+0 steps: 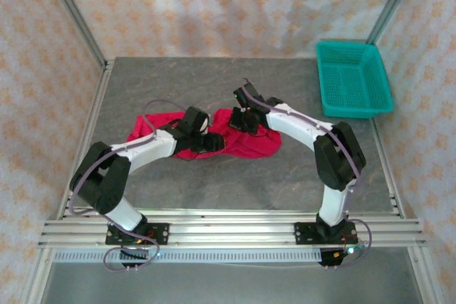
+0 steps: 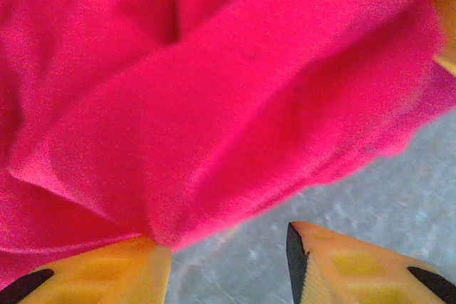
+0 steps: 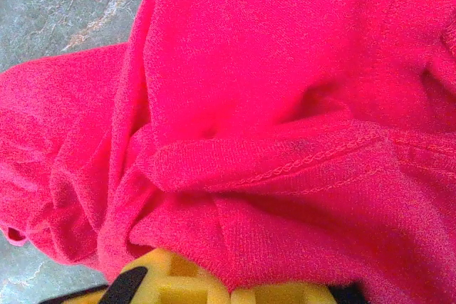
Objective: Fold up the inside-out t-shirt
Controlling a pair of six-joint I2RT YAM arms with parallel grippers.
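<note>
1. We are seeing the t-shirt (image 1: 249,146) lying crumpled around the middle of the grey counter (image 1: 214,186). It is sitting between the two arms, well apart from the teal basket (image 1: 354,46) at the far right corner.
2. Our left gripper (image 1: 208,140) is hanging low at the t-shirt's near edge. In the left wrist view its yellow fingers (image 2: 107,272) are standing apart, with bare counter showing between them. A red fold is touching the tip of the finger on that view's left.
3. Our right gripper (image 1: 244,120) is sitting on the t-shirt's far side, jaws pressing together on the fabric. In the right wrist view the cloth is bunching over its yellow fingers (image 3: 185,282) and hiding their tips.
4. A stitched hem (image 3: 306,161) is running across that view.
</note>
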